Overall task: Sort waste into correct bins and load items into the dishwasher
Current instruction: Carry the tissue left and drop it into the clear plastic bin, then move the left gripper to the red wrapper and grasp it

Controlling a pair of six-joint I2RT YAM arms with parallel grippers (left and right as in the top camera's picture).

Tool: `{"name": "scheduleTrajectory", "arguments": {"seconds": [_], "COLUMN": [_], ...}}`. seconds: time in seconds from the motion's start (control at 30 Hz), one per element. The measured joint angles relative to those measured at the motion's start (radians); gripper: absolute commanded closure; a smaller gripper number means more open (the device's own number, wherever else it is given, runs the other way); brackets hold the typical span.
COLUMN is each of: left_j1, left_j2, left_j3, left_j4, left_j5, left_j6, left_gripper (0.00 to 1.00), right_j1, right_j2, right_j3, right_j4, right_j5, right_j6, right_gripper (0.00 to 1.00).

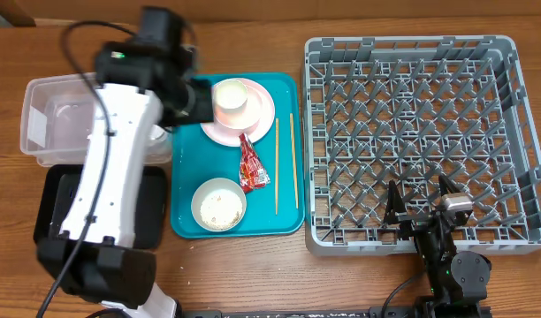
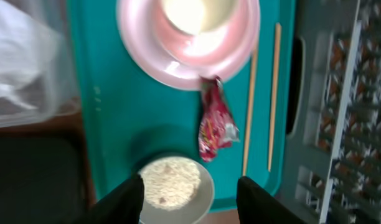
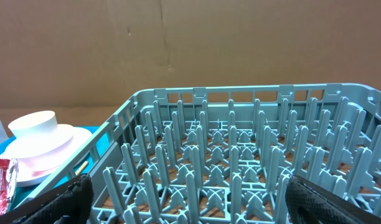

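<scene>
Left gripper (image 2: 190, 194) is about half open, empty, over the teal tray (image 2: 116, 112) (right gripper (image 3: 187, 194), over at the rack (image 3: 240, 124), also empty but wide open). Red wrapper (image 2: 216, 121) lies mid-tray touching the pink plate (image 2: 147, 56), so a sloppy pinch could drag the plate or snag a chopstick (image 2: 249, 112).

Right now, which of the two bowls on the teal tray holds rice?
The white bowl beside the red snack wrapper, full of rice grains; the other bowl sits on the pink plate.
</scene>
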Motion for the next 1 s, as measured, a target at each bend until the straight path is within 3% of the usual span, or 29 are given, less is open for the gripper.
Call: {"name": "scheduleTrajectory", "arguments": {"seconds": [0.47, 1.0], "left_j1": [-0.250, -0.265], "left_j2": [0.002, 0.002], "left_j3": [-0.409, -0.620], "left_j4": [0.369, 0.615], "left_j5": [-0.044, -0.165], "left_j6": [-0.150, -0.235], "left_gripper": [0.50, 0.46], "right_j1": [0.000, 0.000], "right_j2": [0.000, 0.000], "right_j3": [0.000, 0.000], "right_j4": [0.001, 0.000], "right_j5": [0.000, 0.000], "right_j6": [0.001, 0.000], "right_gripper": [0.00, 0.00]}}
